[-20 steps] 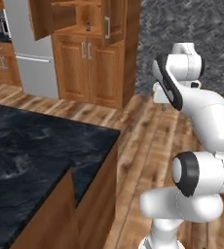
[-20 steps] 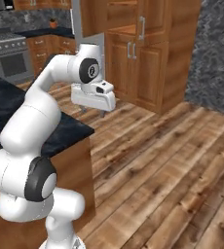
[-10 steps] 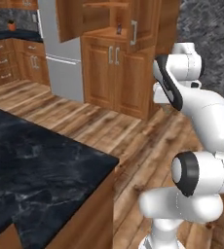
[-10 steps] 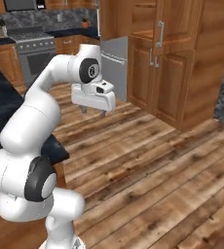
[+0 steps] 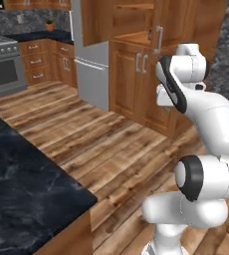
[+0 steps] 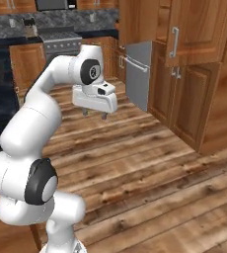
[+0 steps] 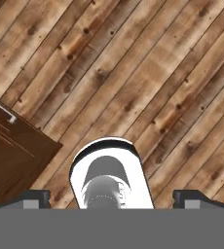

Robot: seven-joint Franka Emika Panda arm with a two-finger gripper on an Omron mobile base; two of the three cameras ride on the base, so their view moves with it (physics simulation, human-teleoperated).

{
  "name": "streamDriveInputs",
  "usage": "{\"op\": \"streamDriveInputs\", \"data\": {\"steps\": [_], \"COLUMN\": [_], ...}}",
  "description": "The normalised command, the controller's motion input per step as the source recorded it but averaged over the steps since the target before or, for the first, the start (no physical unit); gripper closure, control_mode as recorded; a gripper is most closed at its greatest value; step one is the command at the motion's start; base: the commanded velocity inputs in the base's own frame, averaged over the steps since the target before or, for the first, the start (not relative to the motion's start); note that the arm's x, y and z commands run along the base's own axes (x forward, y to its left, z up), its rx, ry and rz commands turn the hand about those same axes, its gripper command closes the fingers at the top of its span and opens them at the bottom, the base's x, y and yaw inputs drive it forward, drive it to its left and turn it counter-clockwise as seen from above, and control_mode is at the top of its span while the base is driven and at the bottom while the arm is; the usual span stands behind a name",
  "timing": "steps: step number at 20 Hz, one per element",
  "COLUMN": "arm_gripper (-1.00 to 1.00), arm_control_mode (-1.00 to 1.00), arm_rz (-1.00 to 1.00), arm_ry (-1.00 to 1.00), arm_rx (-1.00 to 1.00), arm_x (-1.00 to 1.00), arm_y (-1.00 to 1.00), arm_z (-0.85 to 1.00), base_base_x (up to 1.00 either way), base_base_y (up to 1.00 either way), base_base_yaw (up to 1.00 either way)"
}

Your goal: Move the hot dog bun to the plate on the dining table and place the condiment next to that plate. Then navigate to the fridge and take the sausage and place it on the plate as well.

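The wooden floor (image 6: 150,163) is the biggest thing here, bare planks running from the robot to the cabinets. Next the wooden cabinets (image 5: 136,60), tall, with an upper door swung open. Between them stands the fridge (image 5: 89,64), light grey with a long handle; in the right base view it shows as a grey panel (image 6: 137,74) with its bar handle. It is well apart from the robot, with nothing lying on the floor between.

The dark marbled surface (image 5: 27,184) sits at the robot's left, close to the base. Neither bun, plate nor bottle can be seen on the part that shows, so whether the first half is finished cannot be told from here. Judging by the heading, the drive to the fridge is under way; the sausage remains to be fetched.

A stove (image 5: 4,72) stands against the far wall.

The gripper (image 6: 94,113) hangs over the floor, its fingers (image 7: 33,198) spread wide and grasping nothing.

The open cabinet door beside the fridge may crowd the approach.
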Motion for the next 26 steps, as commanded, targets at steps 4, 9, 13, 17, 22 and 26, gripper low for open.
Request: {"op": "streamDriveInputs", "data": {"steps": [4, 9, 13, 17, 22, 26], "arm_gripper": [-1.00, -1.00, -1.00, -1.00, -1.00, -1.00], "arm_control_mode": [1.00, 1.00, 1.00, 1.00, 1.00, 1.00], "arm_rz": [0.00, 0.00, 0.00, 0.00, 0.00, 0.00], "arm_ry": [0.00, 0.00, 0.00, 0.00, 0.00, 0.00], "arm_rx": [0.00, 0.00, 0.00, 0.00, 0.00, 0.00], "arm_x": [0.00, 0.00, 0.00, 0.00, 0.00, 0.00], "arm_y": [0.00, 0.00, 0.00, 0.00, 0.00, 0.00], "arm_z": [0.00, 0.00, 0.00, 0.00, 0.00, 0.00], "base_base_x": [1.00, 1.00, 1.00, 1.00, 1.00, 1.00], "base_base_y": [-0.76, -0.74, -0.42, -0.07, 0.16, 0.32], "base_base_yaw": [0.36, 0.30, 0.10, 0.00, -0.23, -0.44]}}
